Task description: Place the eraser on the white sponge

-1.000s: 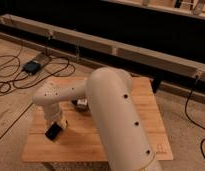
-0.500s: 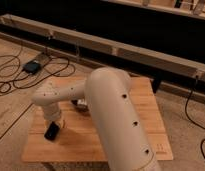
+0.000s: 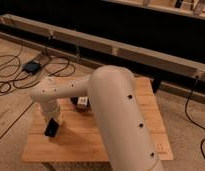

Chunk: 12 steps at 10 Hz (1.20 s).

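A robot's cream-coloured arm [image 3: 116, 105] bends over a light wooden table [image 3: 146, 102]. Its gripper [image 3: 51, 129] is closed, low at the frame's lower left. The flat black rectangular eraser cannot be told apart from that dark tip.

And the gripper [image 3: 51, 128], down low over the front-left part of the wooden table [image 3: 71, 142], clamps closed: a second ago its fingers stand apart, half a second ago they come together, and now they are pressed tight. The arm [image 3: 61, 92] eases slightly upward, its pale elbow edging nearer the table's right side.
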Motion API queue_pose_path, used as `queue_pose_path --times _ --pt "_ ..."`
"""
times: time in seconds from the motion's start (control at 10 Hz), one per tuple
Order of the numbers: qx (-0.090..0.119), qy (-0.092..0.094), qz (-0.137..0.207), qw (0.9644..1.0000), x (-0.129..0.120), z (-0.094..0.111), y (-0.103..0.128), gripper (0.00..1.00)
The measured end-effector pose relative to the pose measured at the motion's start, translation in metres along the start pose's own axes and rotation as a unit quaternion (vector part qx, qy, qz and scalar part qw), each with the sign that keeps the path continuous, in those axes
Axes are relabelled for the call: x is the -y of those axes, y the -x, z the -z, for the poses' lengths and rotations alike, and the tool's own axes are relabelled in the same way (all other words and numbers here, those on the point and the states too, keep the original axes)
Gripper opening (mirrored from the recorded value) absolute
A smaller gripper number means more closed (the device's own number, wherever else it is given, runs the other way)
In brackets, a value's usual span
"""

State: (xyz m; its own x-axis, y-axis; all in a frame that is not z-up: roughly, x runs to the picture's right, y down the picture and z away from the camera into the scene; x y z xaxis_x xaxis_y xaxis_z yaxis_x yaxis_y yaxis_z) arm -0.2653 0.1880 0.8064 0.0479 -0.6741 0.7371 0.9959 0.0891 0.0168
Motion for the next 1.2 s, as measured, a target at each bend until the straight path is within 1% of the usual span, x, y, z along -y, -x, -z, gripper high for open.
queue_pose_path --times 0.2,0.3,0.6,0.8,1.0,1.1,1.2 --pt "0.002 -0.016 0.006 0.9998 -0.001 0.025 0.001 0.0" --pt "0.002 -0.021 0.007 0.9997 -0.008 0.04 -0.001 0.0" --pt "-0.007 -0.026 0.012 0.9996 -0.04 0.086 -0.008 0.0" --pt "-0.013 -0.031 0.015 0.9993 -0.058 0.107 -0.007 0.0" --pt "-0.019 -0.03 0.003 0.9994 -0.091 0.121 -0.003 0.0" --pt "-0.023 -0.029 -0.011 0.9993 -0.113 0.126 -0.001 0.0" --pt "-0.026 -0.03 -0.023 0.999 -0.127 0.13 0.001 0.0"
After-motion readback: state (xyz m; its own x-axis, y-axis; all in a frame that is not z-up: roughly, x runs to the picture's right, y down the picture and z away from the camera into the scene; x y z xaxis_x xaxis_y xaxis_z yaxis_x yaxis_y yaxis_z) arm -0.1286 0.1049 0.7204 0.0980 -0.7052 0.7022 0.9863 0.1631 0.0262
